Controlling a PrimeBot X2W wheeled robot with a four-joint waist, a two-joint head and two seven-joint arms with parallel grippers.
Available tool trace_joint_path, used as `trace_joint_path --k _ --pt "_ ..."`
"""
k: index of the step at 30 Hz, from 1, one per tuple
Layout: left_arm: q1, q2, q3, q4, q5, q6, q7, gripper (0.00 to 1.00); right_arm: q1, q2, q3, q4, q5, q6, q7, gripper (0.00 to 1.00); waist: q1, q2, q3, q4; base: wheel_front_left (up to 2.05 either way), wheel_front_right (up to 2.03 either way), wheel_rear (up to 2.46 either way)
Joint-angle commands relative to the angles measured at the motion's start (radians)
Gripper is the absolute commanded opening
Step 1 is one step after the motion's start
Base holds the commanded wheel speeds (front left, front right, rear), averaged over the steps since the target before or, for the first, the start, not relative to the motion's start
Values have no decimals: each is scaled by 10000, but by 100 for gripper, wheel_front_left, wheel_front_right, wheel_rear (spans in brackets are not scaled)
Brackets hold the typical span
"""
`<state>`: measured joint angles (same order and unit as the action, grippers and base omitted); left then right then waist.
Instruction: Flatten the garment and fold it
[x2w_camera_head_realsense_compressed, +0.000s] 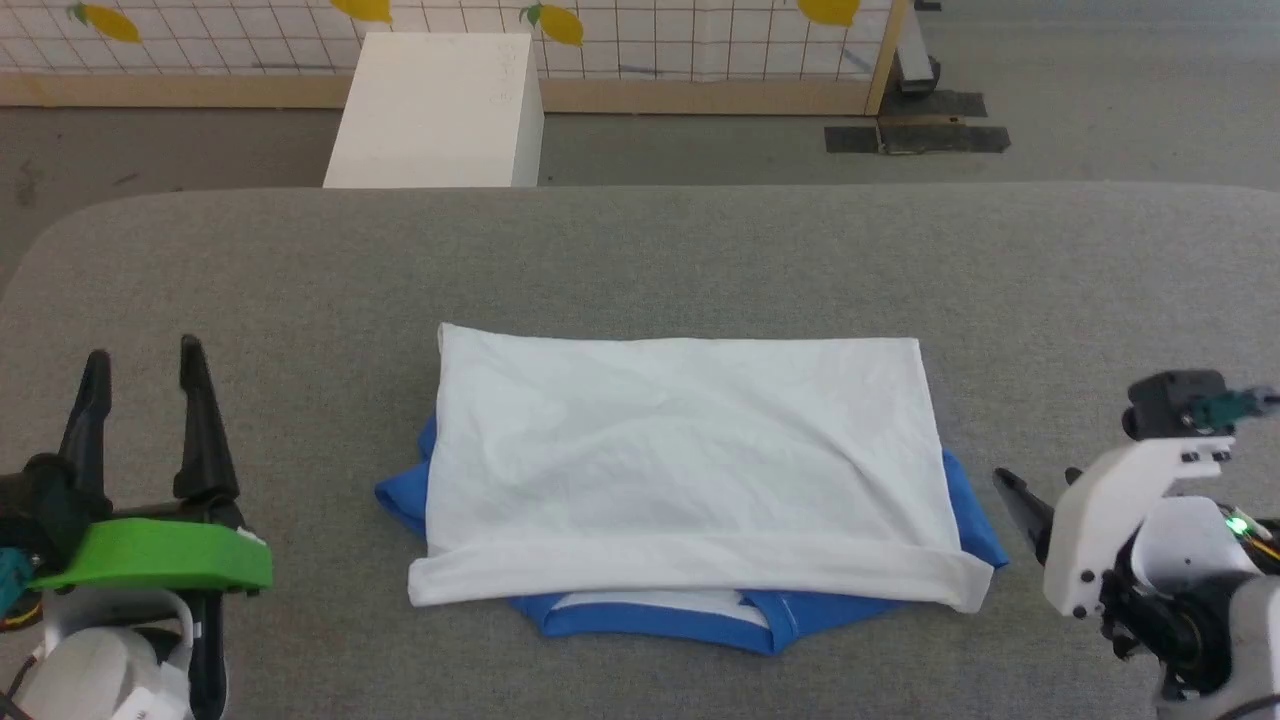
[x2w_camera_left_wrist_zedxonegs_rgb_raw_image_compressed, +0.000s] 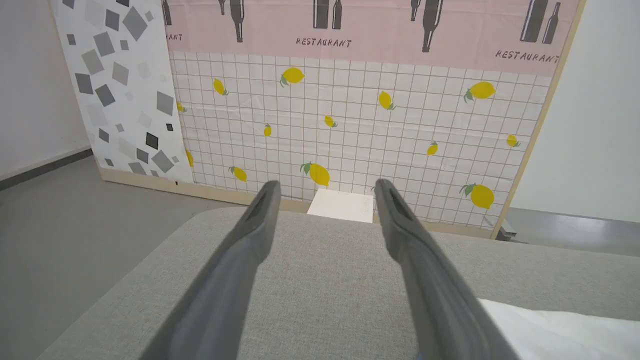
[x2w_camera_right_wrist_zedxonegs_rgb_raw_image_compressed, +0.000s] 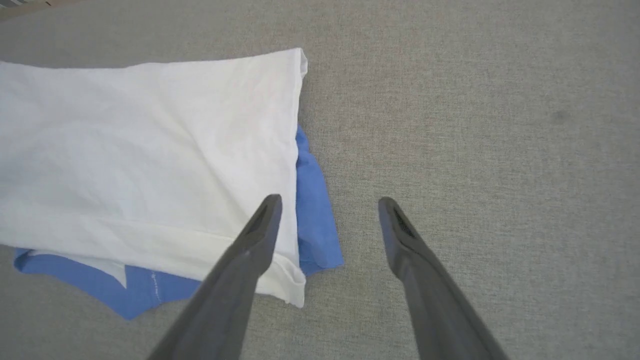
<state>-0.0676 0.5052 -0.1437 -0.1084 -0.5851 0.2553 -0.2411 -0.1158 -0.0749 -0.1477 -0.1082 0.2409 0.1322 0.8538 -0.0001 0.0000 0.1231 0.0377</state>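
The garment (x2w_camera_head_realsense_compressed: 680, 460) lies folded on the grey bench (x2w_camera_head_realsense_compressed: 640, 260), between the left hand (x2w_camera_head_realsense_compressed: 143, 349) and the right hand (x2w_camera_right_wrist_zedxonegs_rgb_raw_image_compressed: 330, 201), both with fingers spread apart, holding nothing.

Garment (x2w_camera_head_realsense_compressed: 690, 460) on the table (x2w_camera_head_realsense_compressed: 640, 260), left gripper (x2w_camera_head_realsense_compressed: 143, 350) well apart at its left, right gripper (x2w_camera_right_wrist_zedxonegs_rgb_raw_image_compressed: 327, 202) just beside its right edge

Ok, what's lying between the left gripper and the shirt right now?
Nothing: that stretch is bare grey table. The head view shows it, with the left gripper open and well apart from the garment.
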Motion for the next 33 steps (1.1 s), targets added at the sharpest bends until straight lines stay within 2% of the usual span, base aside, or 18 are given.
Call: trace_joint_path --k 1,6,10,15,16,17,18,21,26,29,33 --pt "-301 -49 -48 -55 510 -119 -130 100 -391 -64 187 287 -297 -15 168 100 1 0 262 54 0 0 0" --pt "-729 -1057 250 -715 2093 -815 -201 100 -1700 -77 999 1808 -1135 -15 502 100 1 0 812 195 0 0 0" --pt "-713 -1782 590 -521 2557 -1396 -203 100 -2335 -53 1561 3002 -1441 -15 561 100 1 0 1152 329 0 0 0" --pt "-716 -2379 998 -93 2912 -2059 -204 100 -2496 -104 1957 4224 -1558 -15 847 100 1 0 1291 460 0 0 0" --pt "-708 -2479 1087 -11 2990 -2178 -205 100 -2485 -102 1952 4402 -1488 -15 977 42 1 0 1290 469 0 0 0" --pt "-693 -2566 1169 66 3031 -2251 -205 100 -2490 -100 1919 4466 -1396 -15 1005 25 1 0 1289 469 0 0 0" --pt "-683 -2664 1269 147 3084 -2344 -205 100 -2497 -112 1807 4484 -1268 -15 960 0 1 0 1276 468 0 0 0" --pt "-638 -2907 1547 302 3242 -2578 -205 100 -2436 -457 1407 4412 -1124 -15 999 0 1 0 1199 422 0 0 0" --pt "-534 -3211 1887 481 3464 -2893 -205 100 -2412 -1297 447 4084 -1519 -15 1064 0 1 0 1055 341 0 0 0" --pt "-500 -3397 2057 477 3620 -3040 -206 100 -2383 -1524 -50 3794 -1745 -15 1235 0 1 0 921 332 0 0 0" --pt "-382 -3612 2200 558 3790 -3198 -206 100 -2231 -1825 9 3183 -1637 -15 1528 0 1 0 626 380 0 0 0"
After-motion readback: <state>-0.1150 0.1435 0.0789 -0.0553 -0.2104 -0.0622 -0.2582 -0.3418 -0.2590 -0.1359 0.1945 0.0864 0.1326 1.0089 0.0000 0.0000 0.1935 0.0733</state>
